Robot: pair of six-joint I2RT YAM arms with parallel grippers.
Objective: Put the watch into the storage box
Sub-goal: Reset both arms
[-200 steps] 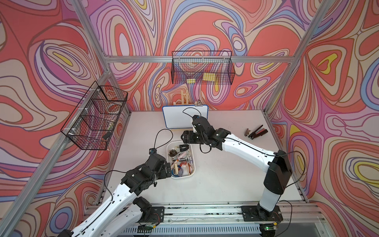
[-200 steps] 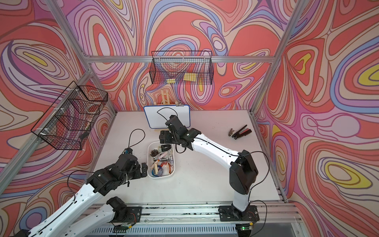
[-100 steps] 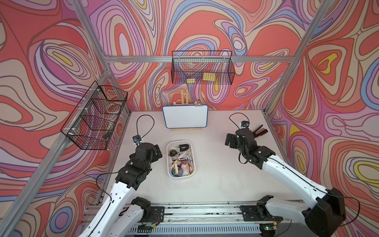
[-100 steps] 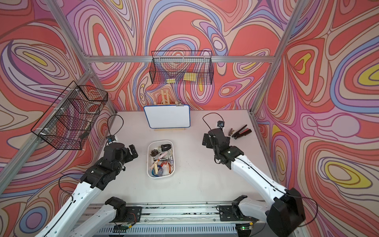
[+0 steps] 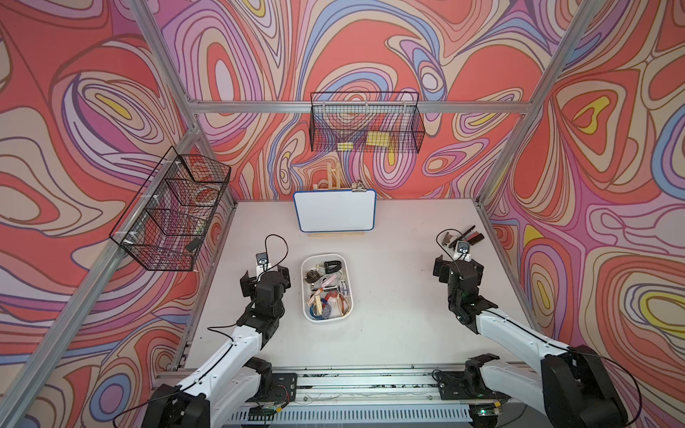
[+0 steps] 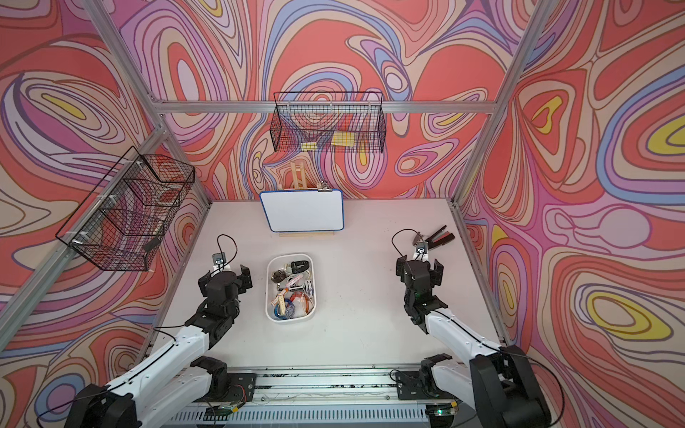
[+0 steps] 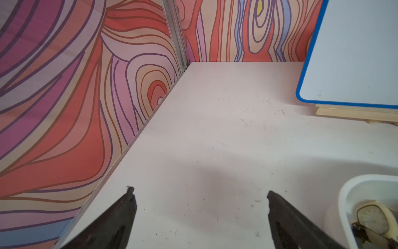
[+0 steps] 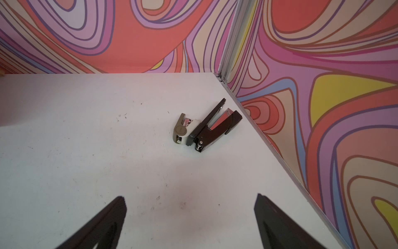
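Your storage box [image 5: 303, 296] looks like smooth white plastic, your desk [image 5: 393, 296] matt and scuffed — the baskets [image 5: 365, 122] black metal wire, the whiteboard [image 5: 334, 210] glossy, its wooden stand [image 5: 335, 234] bare.

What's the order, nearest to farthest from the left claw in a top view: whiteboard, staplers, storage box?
1. Storage box, right beside the left claw, toward the middle.
2. Whiteboard, propped at the back.
3. Staplers, far over on the right side.
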